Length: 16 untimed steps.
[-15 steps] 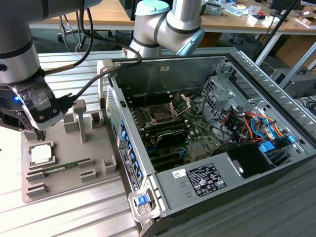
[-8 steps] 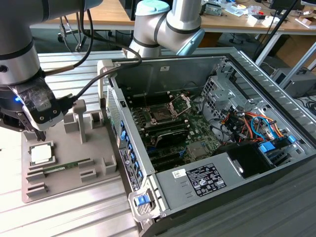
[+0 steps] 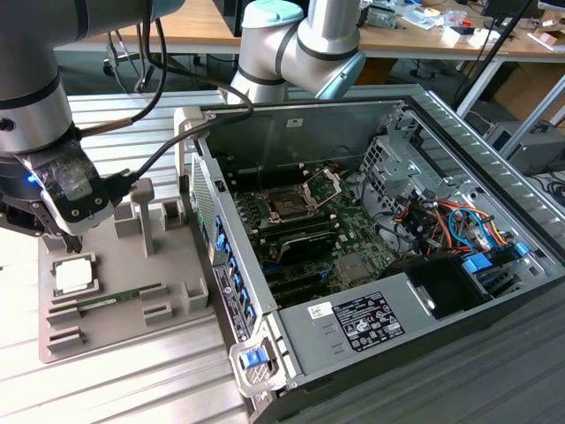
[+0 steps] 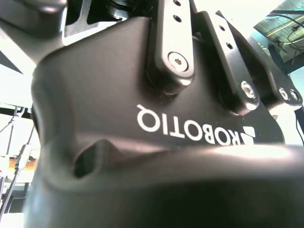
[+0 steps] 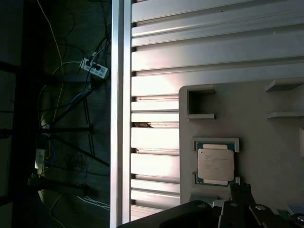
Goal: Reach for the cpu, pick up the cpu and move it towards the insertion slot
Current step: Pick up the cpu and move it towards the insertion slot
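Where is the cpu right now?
The cpu lies on the grey fixture at the exterior view's left, outside the computer case, next to the green memory stick, with the gripper close above it.

Seen at a slant from above, the exterior view takes in the open computer case (image 3: 291, 132), the slatted metal table (image 3: 115, 150) and, at the exterior view's left, the grey fixture plate (image 3: 132, 269). The first wrist view faces straight down, close over a corner of that plate beside the table's edge, with the floor beyond. Both of these views frame the cpu (image 5: 216, 164) in its recess. The second wrist view sits hard against the black gripper housing (image 4: 118, 95), facing along it.
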Motion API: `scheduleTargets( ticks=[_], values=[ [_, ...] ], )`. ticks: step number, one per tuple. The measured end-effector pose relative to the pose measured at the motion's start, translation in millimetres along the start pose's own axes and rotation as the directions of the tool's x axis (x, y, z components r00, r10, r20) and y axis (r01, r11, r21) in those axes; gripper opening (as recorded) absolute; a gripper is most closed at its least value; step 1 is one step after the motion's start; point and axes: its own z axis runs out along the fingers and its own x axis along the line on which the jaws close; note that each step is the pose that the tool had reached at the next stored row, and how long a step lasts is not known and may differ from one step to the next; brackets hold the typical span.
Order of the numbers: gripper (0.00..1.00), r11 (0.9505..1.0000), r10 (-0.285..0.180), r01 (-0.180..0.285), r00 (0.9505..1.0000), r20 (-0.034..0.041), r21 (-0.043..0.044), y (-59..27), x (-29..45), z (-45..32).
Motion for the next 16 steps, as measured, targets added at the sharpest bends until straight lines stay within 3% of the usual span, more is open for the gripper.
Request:
scheduleTargets(
  ticks=[16],
  values=[
    [0.1,1.0,0.0,0.0,1.0,0.0,0.0,-0.2,0.0,2.5]
  ],
)
